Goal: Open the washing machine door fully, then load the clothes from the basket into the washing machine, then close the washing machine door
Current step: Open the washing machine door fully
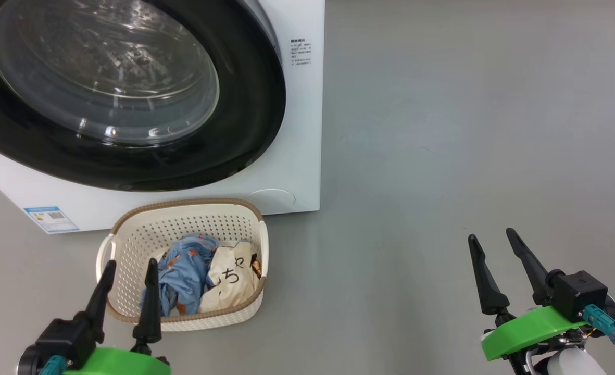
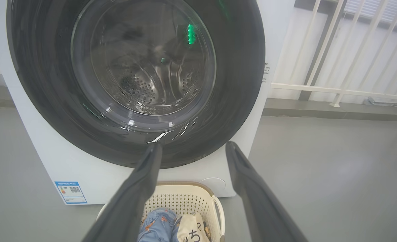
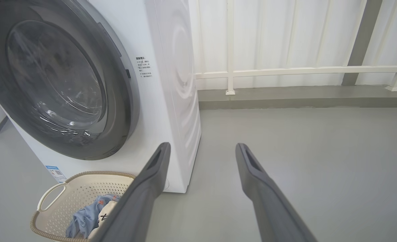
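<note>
**Step one pending: door shut, load waiting in basket**

Found the large round washing machine door, glossy black rim around bulging clear glass, lying shut against the big white boxy washing machine. Judged step one, opening fully, as not begun.

Located the small cream perforated plastic basket, brown woven-look rim, on the grey floor just in front of the machine, below the door. Logged the clothes inside, touching: light blue garment with orange prints on the left, cream garment with black characters on the right.

Recorded the left gripper above the basket's near side, long dark fingers moderately parted, gripping nothing. Recorded the right gripper well apart over bare floor, likewise parted and empty.

Read the door as facing the robot; round, so no long axis. Cannot tell the hinge side. Read the basket's mouth as facing up, long axis across the machine's front, white handles at the short ends.

Next move, by judgement: calls for hooking a finger behind the door's free edge and swinging it wide. Noted a small dark notch beside the rim in the right wrist view; possibly the catch, unconfirmed.
</note>
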`<state>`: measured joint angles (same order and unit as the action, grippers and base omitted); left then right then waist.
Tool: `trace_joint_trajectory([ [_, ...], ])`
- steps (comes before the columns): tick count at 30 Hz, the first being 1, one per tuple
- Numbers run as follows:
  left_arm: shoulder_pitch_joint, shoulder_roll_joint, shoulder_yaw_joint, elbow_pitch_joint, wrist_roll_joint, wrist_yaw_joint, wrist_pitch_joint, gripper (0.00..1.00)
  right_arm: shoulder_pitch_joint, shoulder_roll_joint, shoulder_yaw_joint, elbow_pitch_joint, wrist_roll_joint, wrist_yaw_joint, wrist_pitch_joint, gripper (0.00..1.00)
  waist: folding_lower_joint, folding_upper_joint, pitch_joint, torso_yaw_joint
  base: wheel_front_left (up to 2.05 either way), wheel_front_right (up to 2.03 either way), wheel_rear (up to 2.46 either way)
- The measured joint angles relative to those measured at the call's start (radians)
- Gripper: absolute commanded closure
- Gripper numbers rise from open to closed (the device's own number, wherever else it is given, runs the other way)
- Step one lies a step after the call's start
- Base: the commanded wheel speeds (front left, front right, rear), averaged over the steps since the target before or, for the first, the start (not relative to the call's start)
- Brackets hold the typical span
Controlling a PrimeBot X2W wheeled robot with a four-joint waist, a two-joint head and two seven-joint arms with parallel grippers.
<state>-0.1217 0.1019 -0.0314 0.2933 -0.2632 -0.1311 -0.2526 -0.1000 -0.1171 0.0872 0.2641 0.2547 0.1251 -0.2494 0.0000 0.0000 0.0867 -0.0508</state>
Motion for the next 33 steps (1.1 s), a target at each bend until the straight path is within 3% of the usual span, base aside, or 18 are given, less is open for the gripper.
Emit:
trace_joint_trajectory([
  [5, 0.000, -0.003, 0.000, -0.001, -0.005, 0.000, 0.000, 0.00, -0.005, 0.001, 0.003, 0.000, 0.004, 0.000, 0.000, 0.00, 0.0000, 0.0000, 0.002, 0.005, 0.00, 0.00, 0.00],
  [6, 0.000, -0.006, 0.000, -0.002, -0.008, 0.000, 0.000, 0.00, -0.013, 0.003, 0.003, 0.000, 0.015, 0.000, 0.000, 0.08, 0.0000, 0.0000, 0.002, 0.006, 0.00, 0.00, 0.00],
  [7, 0.000, -0.009, 0.002, -0.002, -0.008, 0.000, 0.000, 0.00, -0.022, 0.005, 0.003, -0.002, 0.036, 0.000, 0.000, 0.47, 0.0000, 0.0000, 0.002, 0.007, 0.00, 0.00, 0.00],
  [8, 0.000, -0.013, 0.002, -0.003, -0.009, 0.000, 0.000, 0.00, -0.031, 0.008, 0.003, -0.005, 0.058, 0.000, 0.000, 0.58, 0.0000, 0.0000, 0.002, 0.008, 0.00, 0.00, 0.00],
  [9, 0.001, -0.017, 0.002, -0.003, -0.009, 0.000, 0.000, 0.00, -0.040, 0.012, 0.003, -0.006, 0.081, 0.000, 0.000, 0.91, 0.0000, 0.0000, 0.001, 0.010, 0.00, 0.00, 0.00],
  [10, 0.002, -0.021, 0.002, -0.003, -0.009, 0.000, 0.000, 0.00, -0.048, 0.015, 0.002, -0.008, 0.105, 0.000, 0.000, 1.00, 0.0000, 0.0000, 0.001, 0.012, 0.00, 0.00, 0.00],
  [13, 0.003, -0.027, 0.001, -0.004, -0.010, 0.000, 0.000, 0.00, -0.061, 0.019, 0.006, -0.023, 0.157, 0.000, 0.000, 1.00, 0.0000, 0.0000, 0.000, 0.017, 0.00, 0.00, 0.00],
  [22, 0.005, -0.041, -0.007, -0.009, -0.018, 0.000, 0.000, 0.00, -0.147, 0.018, 0.083, -0.098, 0.547, 0.000, -0.003, 1.00, 0.0000, 0.0000, 0.009, 0.050, 0.00, 0.00, 0.00],
  [33, -0.020, -0.053, -0.037, -0.029, -0.028, 0.000, 0.000, 0.00, -0.367, -0.131, 0.185, -0.046, 1.127, 0.000, 0.004, 1.00, 0.0000, 0.0000, 0.079, 0.087, 0.00, 0.00, 0.00],
])
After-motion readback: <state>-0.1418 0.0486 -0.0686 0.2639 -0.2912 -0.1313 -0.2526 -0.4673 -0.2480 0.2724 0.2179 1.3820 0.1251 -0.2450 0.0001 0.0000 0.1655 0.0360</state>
